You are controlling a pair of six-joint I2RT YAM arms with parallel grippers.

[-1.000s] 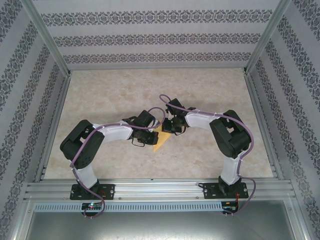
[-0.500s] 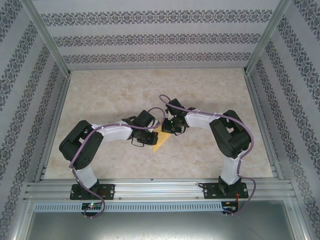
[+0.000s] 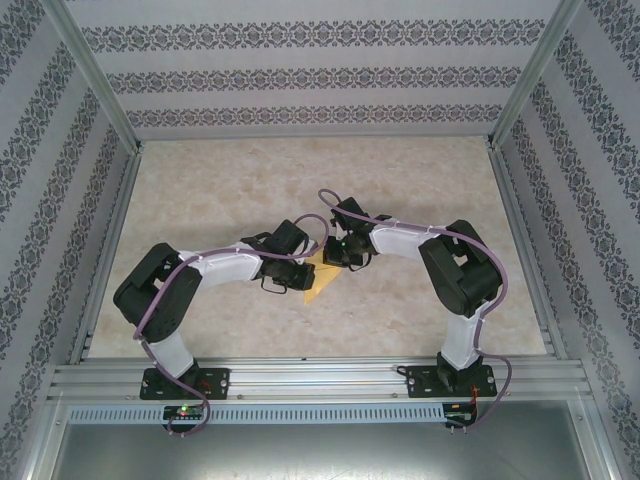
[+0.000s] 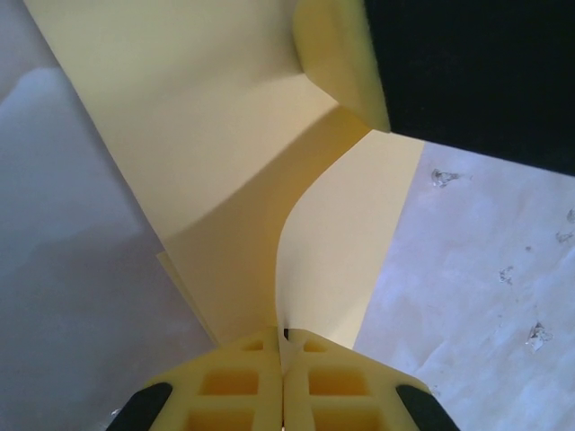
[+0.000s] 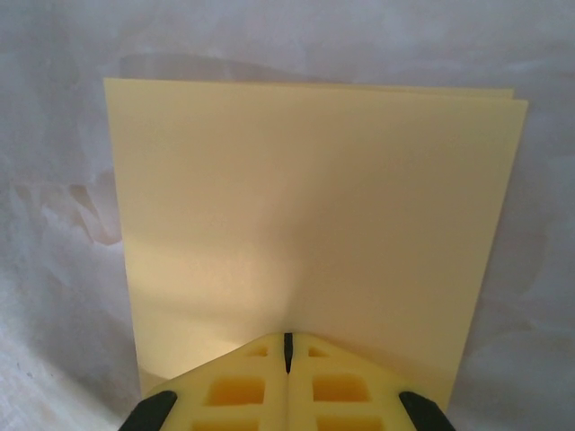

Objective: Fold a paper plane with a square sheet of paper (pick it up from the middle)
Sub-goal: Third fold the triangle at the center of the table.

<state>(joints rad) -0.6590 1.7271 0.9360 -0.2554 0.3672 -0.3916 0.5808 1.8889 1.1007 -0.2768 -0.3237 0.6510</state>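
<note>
L elbow moved left; L gripper pinches sheet, R gripper at edge.

A fixed camera, high beyond the near edge, looks down over the whole table. Both wrist cameras sit very close, facing the same folded yellow paper mid-table.

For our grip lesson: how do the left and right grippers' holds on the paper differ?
At the left gripper the paper is buckled; at the right gripper, flat. The left gripper sits left of it, the right gripper at its far right. Both grip it.
</note>
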